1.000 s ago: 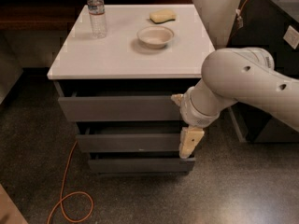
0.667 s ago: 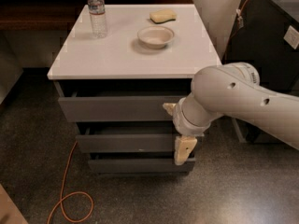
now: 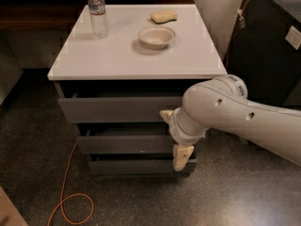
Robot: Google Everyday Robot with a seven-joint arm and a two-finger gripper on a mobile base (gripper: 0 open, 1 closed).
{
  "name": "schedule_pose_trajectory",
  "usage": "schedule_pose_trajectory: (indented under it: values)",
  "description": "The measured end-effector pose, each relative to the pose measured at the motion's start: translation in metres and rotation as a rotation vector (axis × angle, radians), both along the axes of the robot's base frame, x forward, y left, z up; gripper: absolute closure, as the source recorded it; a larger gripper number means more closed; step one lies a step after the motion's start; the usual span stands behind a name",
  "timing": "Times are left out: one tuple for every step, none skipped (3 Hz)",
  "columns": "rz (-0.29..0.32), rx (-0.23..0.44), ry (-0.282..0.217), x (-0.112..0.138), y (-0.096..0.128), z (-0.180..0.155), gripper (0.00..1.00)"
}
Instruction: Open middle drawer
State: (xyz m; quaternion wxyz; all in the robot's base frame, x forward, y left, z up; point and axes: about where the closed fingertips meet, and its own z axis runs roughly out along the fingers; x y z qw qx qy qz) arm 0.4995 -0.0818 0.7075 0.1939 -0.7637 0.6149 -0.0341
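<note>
1. The grey three-drawer cabinet with a white flat top (image 3: 117, 55) fills the middle of the view, seen from above and in front.
2. The middle drawer (image 3: 124, 143), a flat dark-grey handle-less front, lies at about 6 o'clock from the white top's centre, between the taller top drawer front (image 3: 117, 108) and the bottom drawer front (image 3: 136, 165). A dark gap runs along its upper edge, and a tiny white speck sits near its lower edge.
3. The white, rounded robot arm (image 3: 244, 119) comes in from 3 o'clock and ends at the right end of the drawer fronts.
4. The gripper (image 3: 174, 135) is right at the middle drawer's right end. Its cream fingers (image 3: 182, 157) are spread wide: one tip points to 11 o'clock over the top drawer's front, the other to 6 o'clock beside the bottom drawer's upper edge. Nothing is held between them; whether they touch the fronts cannot be told.
5. On the white top, a clear plastic water bottle (image 3: 97, 11) stands upright at 11 o'clock, a shallow cream bowl (image 3: 156, 36) at 1 o'clock, and a yellow sponge (image 3: 164, 16) just beyond the bowl at 12 o'clock from it.
6. An orange cable (image 3: 70, 197) loops on the dark speckled floor at 7 o'clock.
</note>
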Motion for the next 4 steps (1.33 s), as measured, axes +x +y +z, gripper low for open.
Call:
schedule_pose_trajectory:
  values:
    - [-0.003,0.006,0.023,0.002,-0.001,-0.018,0.0]
    - [-0.003,-0.02,0.044,0.008,-0.006,-0.052,0.0]
    - [0.013,-0.023,0.049,0.017,-0.014,-0.088,0.0]
    - [0.073,-0.003,0.035,0.033,-0.012,-0.139,0.0]
